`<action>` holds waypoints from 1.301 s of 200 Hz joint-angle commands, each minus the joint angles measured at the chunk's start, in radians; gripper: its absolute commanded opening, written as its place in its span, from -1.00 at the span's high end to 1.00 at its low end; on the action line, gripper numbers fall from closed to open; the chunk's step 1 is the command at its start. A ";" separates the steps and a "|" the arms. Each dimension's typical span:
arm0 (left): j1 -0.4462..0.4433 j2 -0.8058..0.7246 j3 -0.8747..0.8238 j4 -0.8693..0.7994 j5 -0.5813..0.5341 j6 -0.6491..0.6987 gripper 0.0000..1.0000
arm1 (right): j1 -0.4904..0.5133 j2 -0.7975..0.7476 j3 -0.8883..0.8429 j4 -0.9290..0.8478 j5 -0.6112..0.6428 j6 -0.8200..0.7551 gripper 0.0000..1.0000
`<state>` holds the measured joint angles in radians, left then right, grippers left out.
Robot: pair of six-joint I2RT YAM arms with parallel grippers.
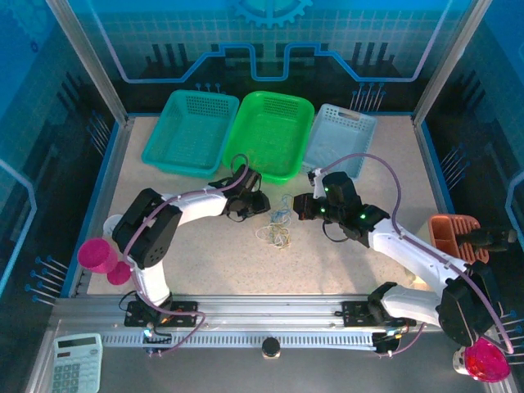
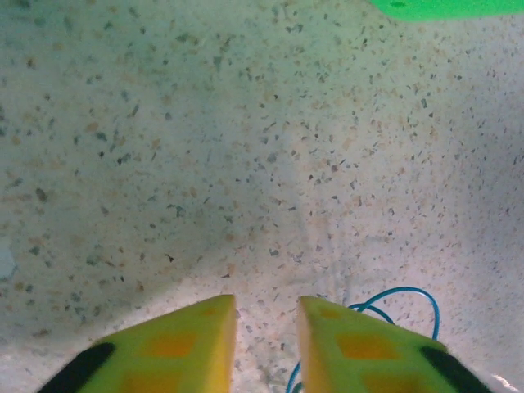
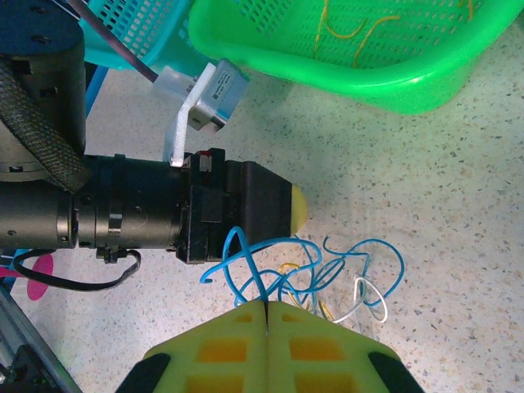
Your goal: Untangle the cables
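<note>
thin looped cables: blue, white, yellowish | stone-look worktop: beige, dark and orange specks | teal mesh plastic basket | bright green mesh plastic basket | pale blue mesh plastic basket | left pincer, right pincer: yellow-green, orange patches, black marks

Blue cable half-hidden behind left end effector, cut off below.

fingers pinch blue cable

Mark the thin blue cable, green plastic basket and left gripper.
thin blue cable (image 3: 249, 260): right wrist view, strand
green plastic basket (image 3: 393, 82): right wrist view, wall
left gripper (image 2: 266, 303): left wrist view, between fingertips
</note>
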<state>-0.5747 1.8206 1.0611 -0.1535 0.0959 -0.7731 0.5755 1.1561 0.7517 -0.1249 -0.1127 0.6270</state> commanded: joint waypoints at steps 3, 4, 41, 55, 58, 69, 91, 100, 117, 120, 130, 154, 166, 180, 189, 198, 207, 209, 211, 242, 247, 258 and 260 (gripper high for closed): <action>-0.007 0.010 0.040 -0.020 -0.024 0.018 0.80 | 0.009 -0.025 -0.015 0.016 0.010 -0.010 1.00; -0.008 0.010 0.041 -0.021 -0.025 0.018 0.82 | 0.009 -0.026 -0.015 0.015 0.011 -0.010 1.00; -0.006 -0.033 0.071 -0.072 -0.044 0.068 1.00 | 0.000 -0.048 -0.050 0.019 0.028 0.005 1.00; -0.004 -0.077 0.071 -0.089 -0.047 0.093 1.00 | -0.008 -0.056 -0.075 0.026 0.038 0.013 1.00; -0.004 -0.093 0.072 -0.091 -0.048 0.097 1.00 | -0.010 -0.058 -0.080 0.027 0.040 0.015 1.00; -0.004 -0.132 0.074 -0.111 -0.054 0.118 1.00 | -0.019 -0.063 -0.103 0.032 0.052 0.023 1.00; -0.003 -0.224 0.083 -0.167 -0.064 0.161 1.00 | -0.036 -0.068 -0.156 0.043 0.095 0.039 1.00; -0.001 -0.258 0.088 -0.190 -0.068 0.179 1.00 | -0.046 -0.066 -0.181 0.049 0.112 0.048 1.00; 0.005 -0.327 0.096 -0.231 -0.075 0.204 1.00 | -0.068 -0.057 -0.225 0.065 0.133 0.067 1.00; 0.009 -0.339 0.096 -0.235 -0.075 0.208 1.00 | -0.073 -0.056 -0.233 0.069 0.136 0.069 1.00; 0.015 -0.375 0.099 -0.247 -0.076 0.215 1.00 | -0.082 -0.052 -0.256 0.077 0.145 0.077 1.00; 0.036 -0.450 0.105 -0.261 -0.066 0.212 1.00 | -0.096 -0.039 -0.288 0.088 0.161 0.087 1.00; 0.043 -0.480 0.111 -0.255 -0.053 0.202 1.00 | -0.098 -0.033 -0.296 0.096 0.152 0.085 1.00; 0.046 -0.513 0.118 -0.234 -0.030 0.188 1.00 | -0.098 -0.021 -0.296 0.109 0.127 0.076 1.00; 0.046 -0.531 0.121 -0.211 -0.009 0.178 1.00 | -0.099 -0.009 -0.291 0.125 0.086 0.058 1.00; 0.047 -0.545 0.128 -0.189 0.012 0.163 1.00 | -0.095 0.005 -0.275 0.121 0.056 0.043 0.71; 0.046 -0.556 0.137 -0.169 0.037 0.151 1.00 | -0.093 0.016 -0.258 0.111 0.036 0.031 0.53; 0.047 -0.557 0.139 -0.166 0.043 0.149 1.00 | -0.092 0.018 -0.256 0.109 0.034 0.028 0.50; 0.047 -0.558 0.140 -0.162 0.050 0.145 1.00 | -0.090 0.020 -0.254 0.105 0.032 0.026 0.48; 0.047 -0.566 0.193 -0.134 0.135 0.111 1.00 | -0.087 0.003 -0.224 0.080 0.017 0.017 0.13; 0.046 -0.566 0.201 -0.131 0.147 0.105 1.00 | -0.086 -0.003 -0.217 0.073 0.016 0.016 0.06; 0.045 -0.567 0.220 -0.128 0.168 0.098 1.00 | -0.086 -0.020 -0.204 0.058 0.011 0.010 -0.05; 0.044 -0.567 0.222 -0.127 0.169 0.095 1.00 | -0.086 -0.023 -0.202 0.055 0.009 0.010 -0.06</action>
<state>-0.5320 1.2797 1.2274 -0.3191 0.1741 -0.6380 0.4896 1.1698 0.4999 -0.0441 -0.0696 0.6582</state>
